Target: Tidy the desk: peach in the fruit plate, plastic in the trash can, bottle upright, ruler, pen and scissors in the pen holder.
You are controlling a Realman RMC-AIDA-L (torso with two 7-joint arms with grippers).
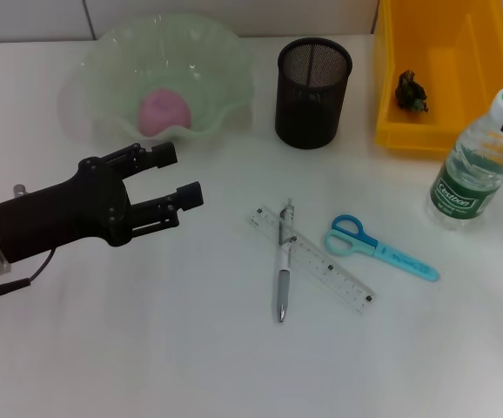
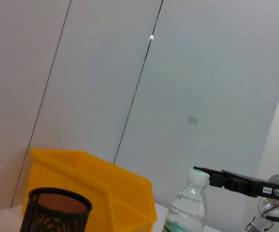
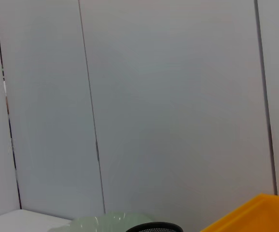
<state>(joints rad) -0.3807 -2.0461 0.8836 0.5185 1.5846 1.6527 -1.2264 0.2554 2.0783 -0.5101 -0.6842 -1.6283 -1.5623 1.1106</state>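
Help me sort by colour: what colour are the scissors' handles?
Blue, clearest in the head view: scissors.

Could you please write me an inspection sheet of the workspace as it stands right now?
Surface: white table.
Job's things: peach in the fruit plate; dark plastic scrap in the yellow bin; bottle upright; pen lying across the ruler; scissors flat beside them; pen holder empty.
Clutter: nothing seen.
Grippers: left gripper above the table near the plate, jaws open, empty; right gripper at the bottle's cap.
Cables: thin wire under the left wrist.
Surroundings: pale panelled wall.
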